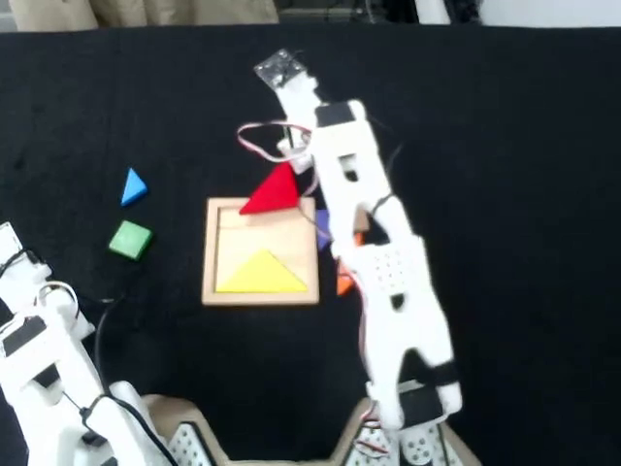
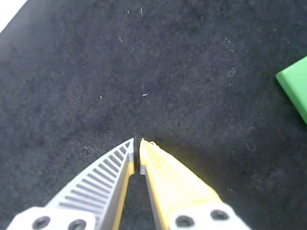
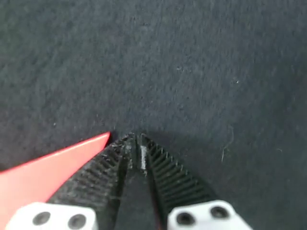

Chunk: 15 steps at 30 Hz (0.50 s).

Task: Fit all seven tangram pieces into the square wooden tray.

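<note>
The square wooden tray [image 1: 212,254] lies mid-table with a yellow triangle [image 1: 260,274] inside it. A red triangle [image 1: 275,190] rests across the tray's far edge. My right gripper [image 3: 135,139] is shut and empty, its black fingertips just above the cloth, with a corner of the red triangle [image 3: 53,167] right beside one finger. In the high view the right arm [image 1: 388,272] stretches over the tray's right side. My left gripper [image 2: 136,142] is shut with nothing in it, low over bare cloth at the near left. The green square [image 2: 295,84] lies off to its side.
A small blue triangle [image 1: 133,186] and the green square [image 1: 130,239] lie left of the tray. A blue piece [image 1: 323,225] and an orange piece [image 1: 343,283] peek out from under the right arm beside the tray's right edge. Black cloth covers the table.
</note>
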Each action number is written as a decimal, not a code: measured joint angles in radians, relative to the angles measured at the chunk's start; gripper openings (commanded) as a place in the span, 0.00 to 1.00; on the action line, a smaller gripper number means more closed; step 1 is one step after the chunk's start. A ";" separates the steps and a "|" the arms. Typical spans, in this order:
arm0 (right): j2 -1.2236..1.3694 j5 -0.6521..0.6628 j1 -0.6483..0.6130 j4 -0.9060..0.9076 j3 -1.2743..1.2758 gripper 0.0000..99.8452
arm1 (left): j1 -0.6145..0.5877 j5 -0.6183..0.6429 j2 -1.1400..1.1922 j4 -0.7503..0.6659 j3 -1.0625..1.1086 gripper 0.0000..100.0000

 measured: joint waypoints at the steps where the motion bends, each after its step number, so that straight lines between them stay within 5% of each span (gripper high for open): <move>1: 0.038 0.000 0.000 0.032 -0.069 0.01 | 0.000 0.000 0.000 0.000 0.000 0.03; 10: 0.319 0.002 -0.035 0.241 -0.563 0.01 | 0.023 0.000 0.000 0.000 0.000 0.03; 15: 0.328 0.002 -0.087 0.322 -0.594 0.01 | 0.025 0.000 0.000 0.000 0.000 0.03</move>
